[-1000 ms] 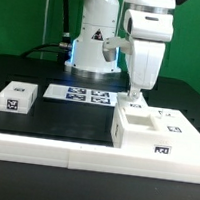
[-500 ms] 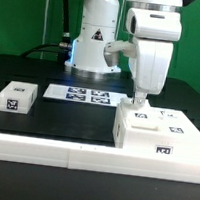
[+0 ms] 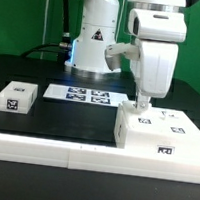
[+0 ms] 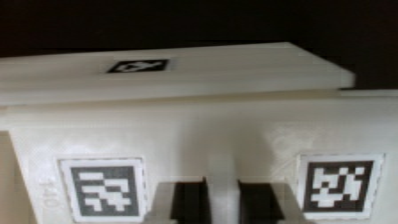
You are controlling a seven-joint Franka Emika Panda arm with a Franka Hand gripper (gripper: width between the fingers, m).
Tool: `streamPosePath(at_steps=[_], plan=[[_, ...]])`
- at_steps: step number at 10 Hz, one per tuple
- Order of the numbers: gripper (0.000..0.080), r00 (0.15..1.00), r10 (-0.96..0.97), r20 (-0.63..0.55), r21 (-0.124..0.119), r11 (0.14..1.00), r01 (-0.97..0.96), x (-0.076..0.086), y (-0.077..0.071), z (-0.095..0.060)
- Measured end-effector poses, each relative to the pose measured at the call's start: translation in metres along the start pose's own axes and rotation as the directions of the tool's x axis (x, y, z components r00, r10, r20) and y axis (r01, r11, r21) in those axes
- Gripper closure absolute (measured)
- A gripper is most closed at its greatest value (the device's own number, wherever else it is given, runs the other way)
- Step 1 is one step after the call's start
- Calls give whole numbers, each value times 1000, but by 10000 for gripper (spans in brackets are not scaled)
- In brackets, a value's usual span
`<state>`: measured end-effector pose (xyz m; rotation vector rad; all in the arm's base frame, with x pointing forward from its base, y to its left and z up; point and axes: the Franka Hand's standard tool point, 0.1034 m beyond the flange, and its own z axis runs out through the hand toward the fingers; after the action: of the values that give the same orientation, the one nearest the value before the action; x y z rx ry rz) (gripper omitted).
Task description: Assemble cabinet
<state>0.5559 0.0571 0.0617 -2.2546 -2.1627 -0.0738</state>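
- At the exterior view's left, a small white block (image 3: 16,98) with a black-and-white tag on its top and another on its front sits on the black desk (image 3: 61,119), close beside another white piece at the left edge.
- A long white ledge (image 3: 42,149) runs across the desk.
- Near the middle, the marker board (image 3: 85,94) lies flat in front of the arm's base.
- The white arm (image 3: 152,49) reaches down over the right part of the desk, its wrist upright.
- The end effector (image 3: 143,105) (image 4: 222,205) points straight down at the top of the cabinet, near its rear left corner.
- In the wrist view its fingers (image 4: 185,203) stand close together with only a narrow light strip between them; whether they pinch anything I cannot tell.
- The cabinet (image 3: 160,140) (image 4: 196,130) rests on the desk at the exterior view's right, against the ledge, with tags on its top and one on its front face.
- The wrist view shows two tags on the cabinet, one on either side of the fingers.
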Motion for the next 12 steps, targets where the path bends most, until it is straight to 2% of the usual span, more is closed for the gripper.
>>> streamPosePath(at_steps=[1, 3, 5, 6, 7, 8, 9, 10, 11, 12], plan=[[731, 1000, 2, -6, -12, 1000, -2, 2, 11, 0], [731, 1000, 4, -8, -17, 1000, -4, 3, 20, 1], [731, 1000, 7, -5, -8, 1000, -7, 3, 20, 1], [678, 1000, 8, -5, -8, 1000, -8, 2, 20, 1], [544, 1000, 8, -5, -8, 1000, -8, 2, 20, 1], [544, 1000, 8, -5, -8, 1000, -8, 2, 20, 1], [361, 1000, 8, -5, -7, 1000, -8, 2, 20, 1], [225, 1000, 8, -5, -7, 1000, -8, 2, 20, 1], [225, 1000, 8, -5, -7, 1000, -8, 2, 20, 1], [64, 1000, 13, -5, -10, 1000, -13, 2, 20, 0]])
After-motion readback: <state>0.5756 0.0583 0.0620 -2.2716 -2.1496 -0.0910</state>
